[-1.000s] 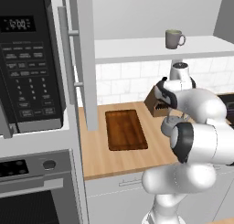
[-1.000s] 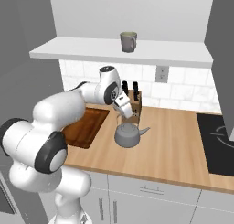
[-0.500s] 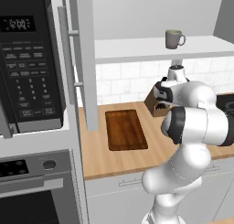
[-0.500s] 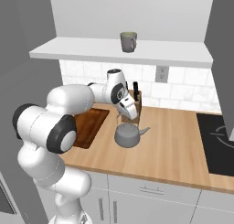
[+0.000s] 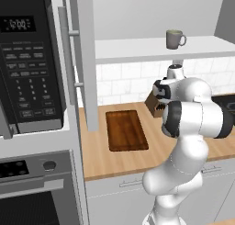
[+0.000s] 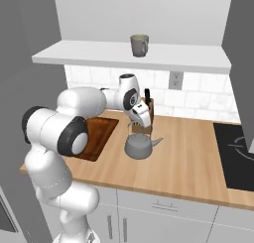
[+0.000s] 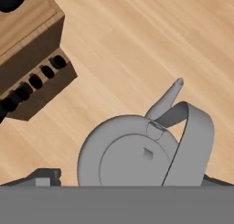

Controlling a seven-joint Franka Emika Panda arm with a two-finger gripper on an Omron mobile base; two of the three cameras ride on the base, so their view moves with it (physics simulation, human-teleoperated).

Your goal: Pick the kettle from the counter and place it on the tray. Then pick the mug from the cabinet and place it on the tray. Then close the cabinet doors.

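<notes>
**Gripper right above the kettle**

The kettle sits on the counter, near the knife block. The gripper is just over its handle. The fingers are apart. The tray lies to the left. The mug stands on the cabinet shelf.
</notes>
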